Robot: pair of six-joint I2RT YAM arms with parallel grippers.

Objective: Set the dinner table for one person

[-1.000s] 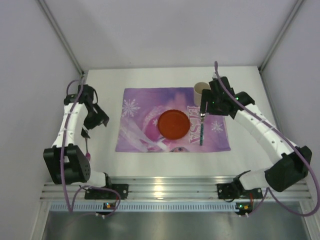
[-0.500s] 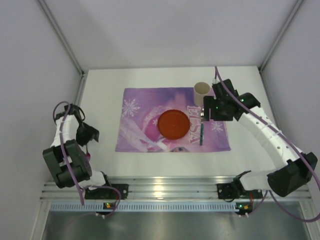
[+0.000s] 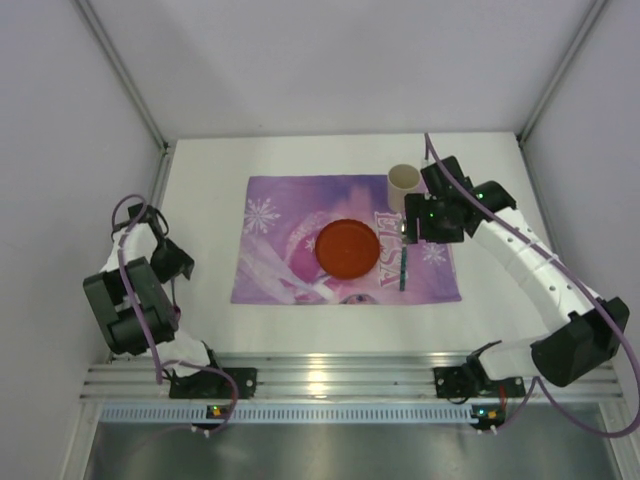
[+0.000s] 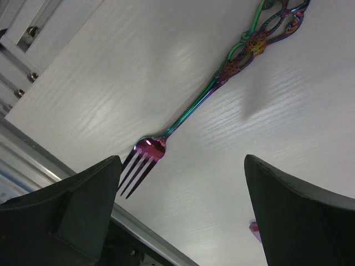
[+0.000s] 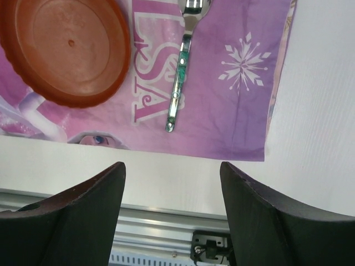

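Left hand [image 4: 183, 216] spread wide and empty right over the rainbow fork [image 4: 208, 94] lying flat on the bare white desk [image 3: 210, 190] off the placemat [image 3: 270, 250], probably lining up a grab. Right hand [image 5: 172, 216] also parted, pinching nothing, hovering above the green-handled fork beside the plate [image 5: 66, 50]. Count: two forks, one orange plate, one cup [image 3: 403, 181], one placemat.

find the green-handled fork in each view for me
Top external: fork lies lengthwise on the mat, right of the plate, below the right pincer.
Right wrist: fork top centre, right of the plate.
Left wrist: not in it; only the rainbow fork shows.
Shared landmark: the plate.
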